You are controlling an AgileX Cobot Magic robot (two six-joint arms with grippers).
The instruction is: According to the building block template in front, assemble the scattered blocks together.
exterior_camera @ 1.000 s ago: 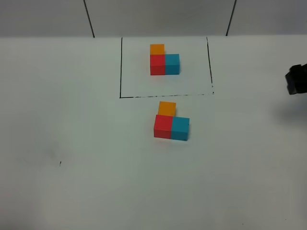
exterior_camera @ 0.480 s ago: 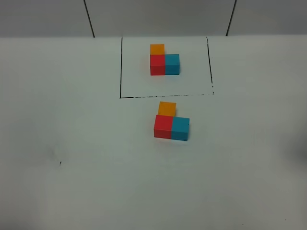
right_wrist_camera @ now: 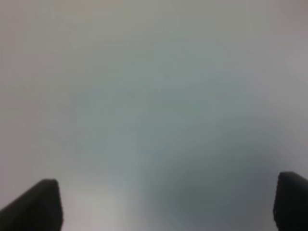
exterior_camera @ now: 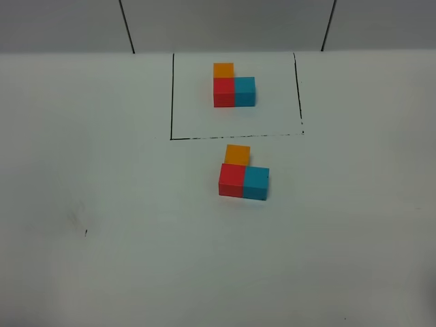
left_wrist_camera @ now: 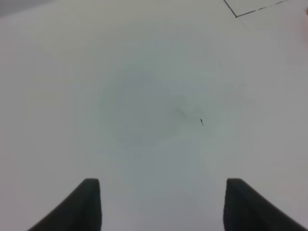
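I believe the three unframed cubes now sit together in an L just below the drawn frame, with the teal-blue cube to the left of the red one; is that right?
Not quite. In the exterior high view the teal-blue cube sits to the right of the red cube, not the left. The rest holds: the orange cube sits behind the red one, and the trio forms an L just below the drawn frame.

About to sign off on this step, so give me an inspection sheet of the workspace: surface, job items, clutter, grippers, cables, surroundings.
Surface: white table, one small dark speck.
Job's things: template trio inside the black drawn frame; loose orange cube, red cube and teal-blue cube sit together in the same L, just outside the frame.
Clutter: nothing seen.
Grippers: left gripper partly closed, holding nothing; right gripper open, holding nothing; neither appears in the high view.
Cables: nothing seen.
Surroundings: grey panelled wall behind.
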